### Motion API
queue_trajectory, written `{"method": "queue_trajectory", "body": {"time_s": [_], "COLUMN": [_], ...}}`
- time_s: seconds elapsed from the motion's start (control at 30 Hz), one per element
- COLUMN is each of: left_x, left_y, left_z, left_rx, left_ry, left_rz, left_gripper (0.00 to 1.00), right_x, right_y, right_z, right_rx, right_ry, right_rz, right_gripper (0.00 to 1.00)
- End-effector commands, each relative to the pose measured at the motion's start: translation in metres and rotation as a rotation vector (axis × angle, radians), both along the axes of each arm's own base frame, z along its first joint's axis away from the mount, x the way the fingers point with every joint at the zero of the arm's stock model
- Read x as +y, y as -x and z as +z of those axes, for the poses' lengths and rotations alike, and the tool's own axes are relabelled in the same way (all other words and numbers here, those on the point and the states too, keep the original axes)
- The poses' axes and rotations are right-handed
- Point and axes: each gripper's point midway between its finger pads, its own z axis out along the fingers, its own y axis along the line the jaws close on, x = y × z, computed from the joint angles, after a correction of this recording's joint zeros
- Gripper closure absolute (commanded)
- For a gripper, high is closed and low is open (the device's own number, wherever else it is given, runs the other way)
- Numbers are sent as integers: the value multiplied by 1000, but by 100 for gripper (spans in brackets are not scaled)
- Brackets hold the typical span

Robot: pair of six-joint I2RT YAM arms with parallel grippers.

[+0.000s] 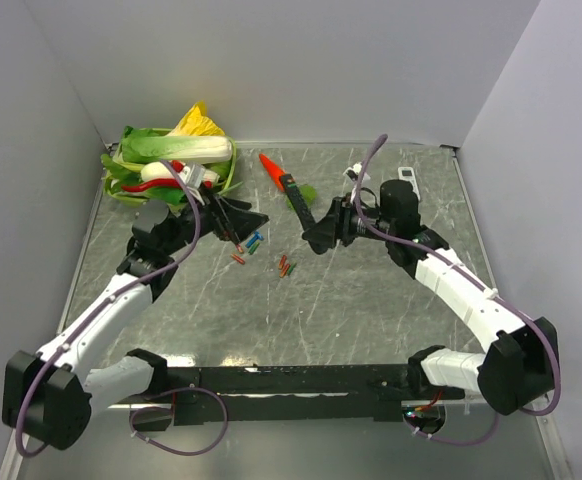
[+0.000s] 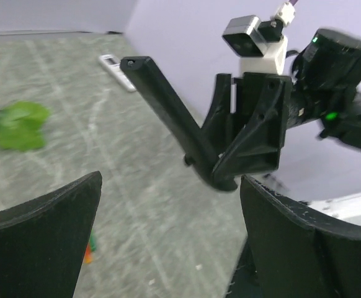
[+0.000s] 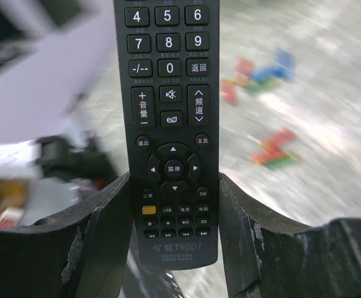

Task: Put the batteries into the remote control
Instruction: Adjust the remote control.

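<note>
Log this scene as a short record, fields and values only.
remote: held off the table, button side facing the right wrist camera
right gripper: shut on the remote's lower end
left gripper: open, empty
batteries: loose on the table in two small clusters

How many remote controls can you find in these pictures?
2. The black remote is held in the right gripper, raised off the table; the white remote lies flat near the far wall. Another could be hidden among the vegetables.
</note>
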Motion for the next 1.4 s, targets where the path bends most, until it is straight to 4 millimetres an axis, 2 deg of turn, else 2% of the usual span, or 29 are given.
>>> {"method": "queue_trajectory", "body": {"time_s": [0.0,0.03,0.17,0.47,0.73,0.87,0.97,1.0,1.07,1.1,1.13,1.17,1.2,1.27,1.3,1.37], "left_x": [-18,-18,-21,-36,-40,-42,-45,-44,-44,-43,-42,-40,-36,-31,-22,-16], "left_y": [14,12,18,21,16,20,20,20,11,8,4,-8,-12,-24,-35,-40], "left_z": [50,58,70,74,75,76,73,73,64,59,56,42,38,27,6,4], "left_rx": [-34,-58,-11,6,17,18,33,36,91,119,135,201,228,295,385,415], "left_ry": [182,217,330,381,390,386,375,373,355,344,334,312,304,274,234,212], "left_rz": [-130,-130,-182,-246,-264,-280,-278,-275,-225,-199,-171,-95,-55,45,160,236], "left_gripper": [3,3,3,3,1,13,33,49,67,83,89,94,99,98,99,99], "right_x": [29,32,43,58,65,68,69,70,70,70,70,69,68,65,62,61], "right_y": [28,30,42,57,63,62,60,59,56,54,52,47,44,33,30,29], "right_z": [61,71,81,86,80,76,71,69,67,66,64,63,63,56,60,58], "right_rx": [-175,-195,-194,-184,-148,-138,-132,-131,-131,-132,-148,-138,-171,-174,-239,-274], "right_ry": [-217,-255,-317,-355,-377,-366,-365,-363,-354,-349,-339,-322,-304,-249,-218,-167], "right_rz": [212,223,287,362,388,392,382,379,364,355,348,317,303,222,193,153], "right_gripper": [88,88,88,88,88,87,86,84,77,72,59,51,34,13,1,0]}}
